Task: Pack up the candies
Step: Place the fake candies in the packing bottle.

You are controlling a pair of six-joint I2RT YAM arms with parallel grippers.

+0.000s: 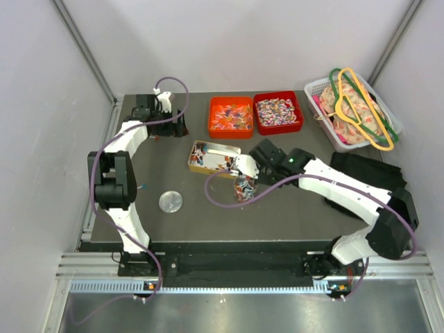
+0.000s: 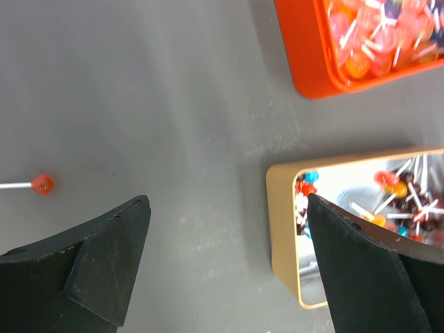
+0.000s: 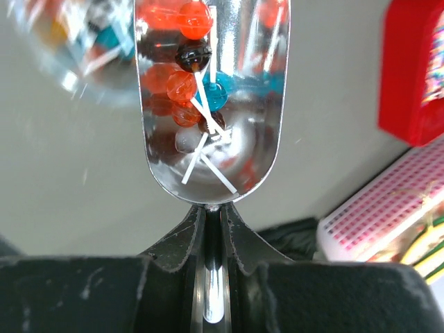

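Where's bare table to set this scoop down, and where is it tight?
Bare table lies along the front edge, between the round lid and the right arm, just nearer than the scoop. A second patch sits between the left arm, the gold tin and the lid. Crowded: the back right, where orange bin, red bin and basket stand side by side.

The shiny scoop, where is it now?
Top view: the scoop is mid-table, pinched by the right arm's fingers, by the right end of the gold tin, holding candies.
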